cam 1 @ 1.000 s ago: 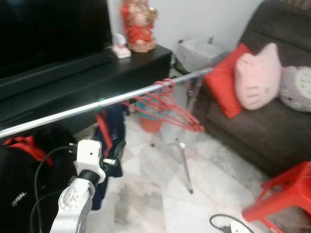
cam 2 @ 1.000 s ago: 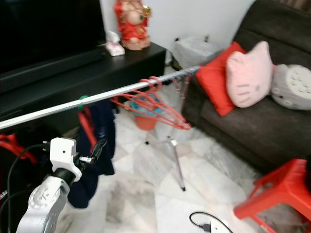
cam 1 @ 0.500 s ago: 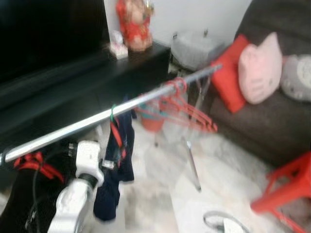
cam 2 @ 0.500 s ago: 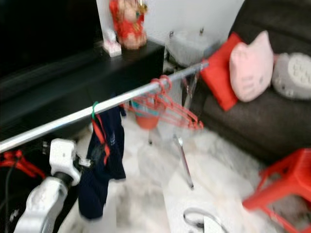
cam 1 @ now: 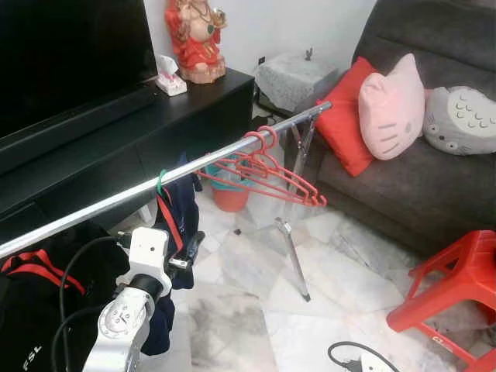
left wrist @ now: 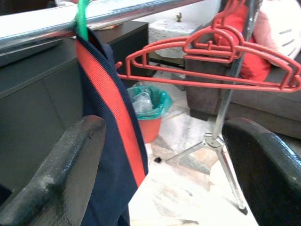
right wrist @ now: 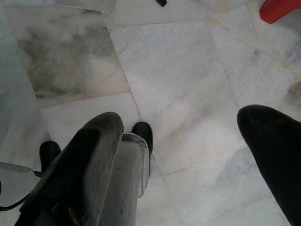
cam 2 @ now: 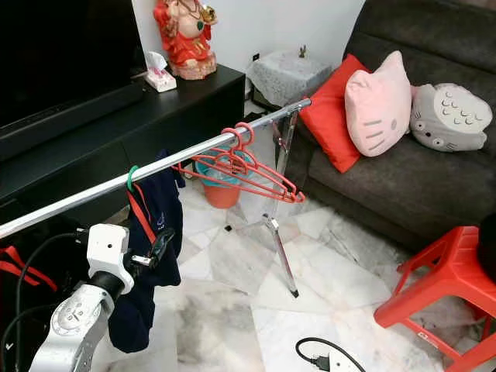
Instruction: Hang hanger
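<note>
A steel rail (cam 1: 209, 153) runs across in front of me. On it hangs a navy garment with a red stripe (cam 1: 183, 225) on a green hanger (left wrist: 83, 19). Several empty red hangers (cam 1: 263, 167) hang further right near the rail's end. My left gripper (cam 1: 192, 242) is raised just below the rail, right beside the garment; in the left wrist view its fingers (left wrist: 61, 179) stand open with nothing between them. My right gripper (right wrist: 183, 155) hangs open over the marble floor.
The rail's tripod leg (cam 1: 294, 260) stands on the floor. A black TV cabinet (cam 1: 116, 132) is behind the rail, a grey sofa (cam 1: 434, 186) with cushions at right, a red stool (cam 1: 453, 298) at lower right, an orange bucket (cam 1: 230, 195), a floor cable (cam 1: 353, 356) and a black bag (cam 1: 31, 302).
The head view has shifted and come out of blur. My left gripper stays in about the same place by the garment; nothing was taken hold of or let go.
</note>
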`<state>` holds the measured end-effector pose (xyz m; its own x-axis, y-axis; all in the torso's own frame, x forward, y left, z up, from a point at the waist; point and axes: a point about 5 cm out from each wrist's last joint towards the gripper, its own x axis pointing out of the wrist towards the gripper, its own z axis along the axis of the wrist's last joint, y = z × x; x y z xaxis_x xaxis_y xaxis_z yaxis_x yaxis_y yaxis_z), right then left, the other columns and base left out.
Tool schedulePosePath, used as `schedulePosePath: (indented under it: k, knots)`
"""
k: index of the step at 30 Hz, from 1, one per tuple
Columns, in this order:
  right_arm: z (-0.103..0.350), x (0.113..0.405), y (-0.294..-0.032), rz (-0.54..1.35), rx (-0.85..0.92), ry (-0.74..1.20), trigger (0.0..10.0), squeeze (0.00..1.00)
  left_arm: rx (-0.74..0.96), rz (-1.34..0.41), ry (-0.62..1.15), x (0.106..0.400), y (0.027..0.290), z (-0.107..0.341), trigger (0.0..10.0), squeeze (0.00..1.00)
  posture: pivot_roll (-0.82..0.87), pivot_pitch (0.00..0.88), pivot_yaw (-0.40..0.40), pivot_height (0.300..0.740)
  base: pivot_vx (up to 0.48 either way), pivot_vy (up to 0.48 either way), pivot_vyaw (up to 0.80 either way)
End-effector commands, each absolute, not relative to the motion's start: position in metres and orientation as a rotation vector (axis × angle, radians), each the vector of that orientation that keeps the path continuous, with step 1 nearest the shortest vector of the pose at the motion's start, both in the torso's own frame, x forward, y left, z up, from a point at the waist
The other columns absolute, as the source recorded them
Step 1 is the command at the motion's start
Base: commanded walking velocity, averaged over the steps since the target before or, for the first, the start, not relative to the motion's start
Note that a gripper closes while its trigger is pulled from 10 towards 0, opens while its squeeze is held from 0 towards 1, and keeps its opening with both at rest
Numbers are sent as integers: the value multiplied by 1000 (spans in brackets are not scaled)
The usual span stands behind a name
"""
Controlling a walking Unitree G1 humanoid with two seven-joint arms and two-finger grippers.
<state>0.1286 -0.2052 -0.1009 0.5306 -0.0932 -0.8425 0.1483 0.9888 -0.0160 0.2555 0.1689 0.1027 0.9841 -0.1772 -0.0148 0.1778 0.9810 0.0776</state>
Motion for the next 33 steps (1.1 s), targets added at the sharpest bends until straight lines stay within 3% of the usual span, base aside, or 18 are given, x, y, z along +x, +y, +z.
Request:
schedulePosePath:
  k: [1,15,33]
  knots:
    - [-102,126,-207,-150,62,1010,10000,0,85,-168,13,256,171,103,10000,0,155,0,-32,740,307,0,0]
    - [-102,125,-206,-141,65,1014,10000,0,89,-152,21,256,174,101,10000,0,153,0,-32,740,302,0,0]
    - [-102,125,-205,-136,73,1014,10000,0,121,-173,48,259,173,98,10000,0,151,0,-29,740,0,0,0]
